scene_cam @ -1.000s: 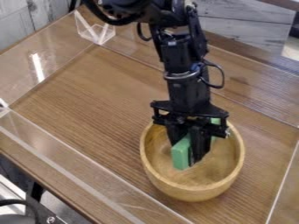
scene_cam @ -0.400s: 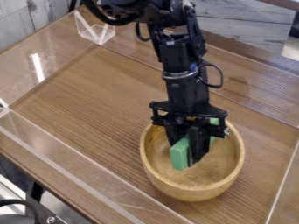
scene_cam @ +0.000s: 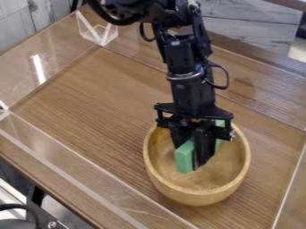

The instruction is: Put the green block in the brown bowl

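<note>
One green block gripped in gripper inside brown bowl; best release it gently, clear of the rim.

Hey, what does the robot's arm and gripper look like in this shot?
The arm is black and slim, built from boxy, jointed segments, with dark cables looping off its sides. The gripper is black too, with a wide, bracket-like upper part. I can't make out any markings.
</note>
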You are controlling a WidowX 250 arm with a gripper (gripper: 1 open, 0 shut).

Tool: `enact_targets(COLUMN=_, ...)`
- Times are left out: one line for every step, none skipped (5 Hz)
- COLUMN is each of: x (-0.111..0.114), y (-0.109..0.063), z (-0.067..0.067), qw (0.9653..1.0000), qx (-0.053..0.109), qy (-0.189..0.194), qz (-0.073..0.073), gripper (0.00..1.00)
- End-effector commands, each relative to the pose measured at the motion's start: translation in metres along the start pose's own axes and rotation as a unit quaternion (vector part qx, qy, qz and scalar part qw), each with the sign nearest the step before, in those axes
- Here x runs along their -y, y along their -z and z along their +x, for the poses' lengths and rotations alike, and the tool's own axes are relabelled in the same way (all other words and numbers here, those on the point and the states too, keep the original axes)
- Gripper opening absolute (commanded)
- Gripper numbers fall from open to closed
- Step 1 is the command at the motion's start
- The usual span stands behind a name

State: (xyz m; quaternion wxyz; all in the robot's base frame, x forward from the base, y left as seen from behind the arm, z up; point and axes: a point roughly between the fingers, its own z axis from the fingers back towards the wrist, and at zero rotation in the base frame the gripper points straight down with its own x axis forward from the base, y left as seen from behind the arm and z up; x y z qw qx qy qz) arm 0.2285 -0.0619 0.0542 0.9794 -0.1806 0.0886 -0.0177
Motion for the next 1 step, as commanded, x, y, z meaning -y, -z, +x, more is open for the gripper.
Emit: enact_targets(x=0.003, y=-0.0132, z=0.0097, qw=0.9997, qx=0.025, qy=0.008, qz=-0.003, gripper=0.0)
